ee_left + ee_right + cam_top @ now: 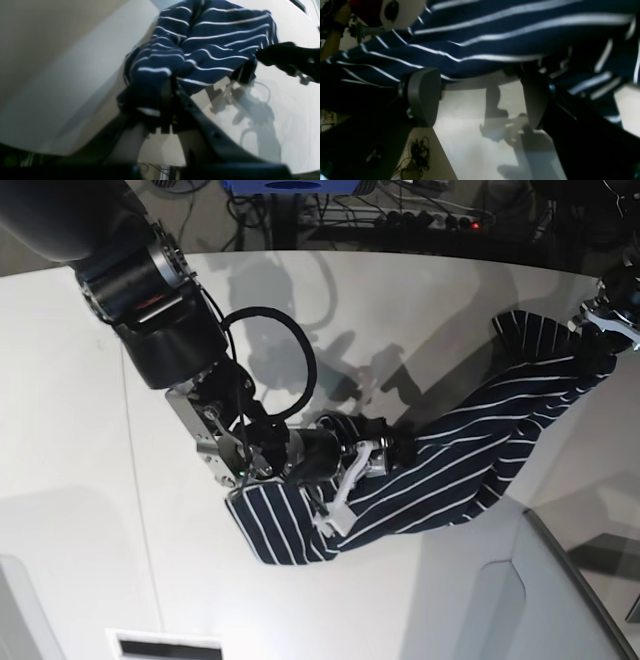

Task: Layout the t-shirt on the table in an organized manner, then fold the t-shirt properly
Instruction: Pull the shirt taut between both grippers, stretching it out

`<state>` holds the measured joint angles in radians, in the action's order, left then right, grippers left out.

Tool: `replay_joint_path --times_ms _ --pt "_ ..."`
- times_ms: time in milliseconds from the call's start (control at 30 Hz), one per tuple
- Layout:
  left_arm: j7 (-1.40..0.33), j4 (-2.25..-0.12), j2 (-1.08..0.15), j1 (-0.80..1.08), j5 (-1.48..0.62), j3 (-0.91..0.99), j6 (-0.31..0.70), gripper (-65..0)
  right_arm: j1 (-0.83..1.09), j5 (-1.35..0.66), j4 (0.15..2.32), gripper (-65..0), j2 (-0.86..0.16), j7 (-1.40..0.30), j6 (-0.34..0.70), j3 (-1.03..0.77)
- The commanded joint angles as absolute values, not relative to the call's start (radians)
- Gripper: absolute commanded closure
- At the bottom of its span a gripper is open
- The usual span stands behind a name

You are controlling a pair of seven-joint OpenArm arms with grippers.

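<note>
Stage: layout not finished — t-shirt [470, 455] is bunched, stretched above the bench [400, 310] | left gripper [608, 320]: jaws clamped on t-shirt | right gripper [345, 480]: jaws spread wide beside t-shirt, nothing held | Remaining: flattening, folding.

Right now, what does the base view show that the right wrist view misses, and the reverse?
Only the base view shows the whole dark navy white-striped fabric t-shirt stretched off the large smooth white table between both arms, with the left gripper shut on its far end. Only the right wrist view shows the right gripper from close up, jaws open with bare tabletop between the fingers. Both show the striped shirt, the table and the right gripper beside the cloth.
</note>
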<state>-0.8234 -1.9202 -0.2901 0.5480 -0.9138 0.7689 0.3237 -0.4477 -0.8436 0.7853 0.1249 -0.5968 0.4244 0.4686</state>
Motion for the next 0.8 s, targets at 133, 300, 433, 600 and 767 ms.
replay_joint_path --times_ms 133,300,433,600,767 --pt "-0.803 -1.939 -0.286 0.552 -0.924 0.773 0.403 0.0 -0.486 -0.866 0.763 -48.9 0.14 -0.545 0.433 0.464" --pt "-0.803 -1.942 -0.285 0.553 -0.924 0.705 0.427 0.0 -0.504 -0.866 0.736 -48.6 0.14 -0.544 0.433 0.464" --pt "-0.799 -1.943 -0.294 0.585 -0.924 0.605 0.44 0.0 -0.506 -0.866 0.734 -48.5 0.14 -0.544 0.433 0.464" --pt "-0.799 -1.943 -0.292 0.619 -0.923 0.547 0.549 0.0 -0.506 -0.857 0.734 -48.3 0.139 -0.542 0.433 0.466" --pt "-0.796 -1.937 -0.275 0.638 -0.765 0.549 0.547 0.0 -0.507 -0.835 0.697 -48.2 0.128 -0.503 0.433 0.469"
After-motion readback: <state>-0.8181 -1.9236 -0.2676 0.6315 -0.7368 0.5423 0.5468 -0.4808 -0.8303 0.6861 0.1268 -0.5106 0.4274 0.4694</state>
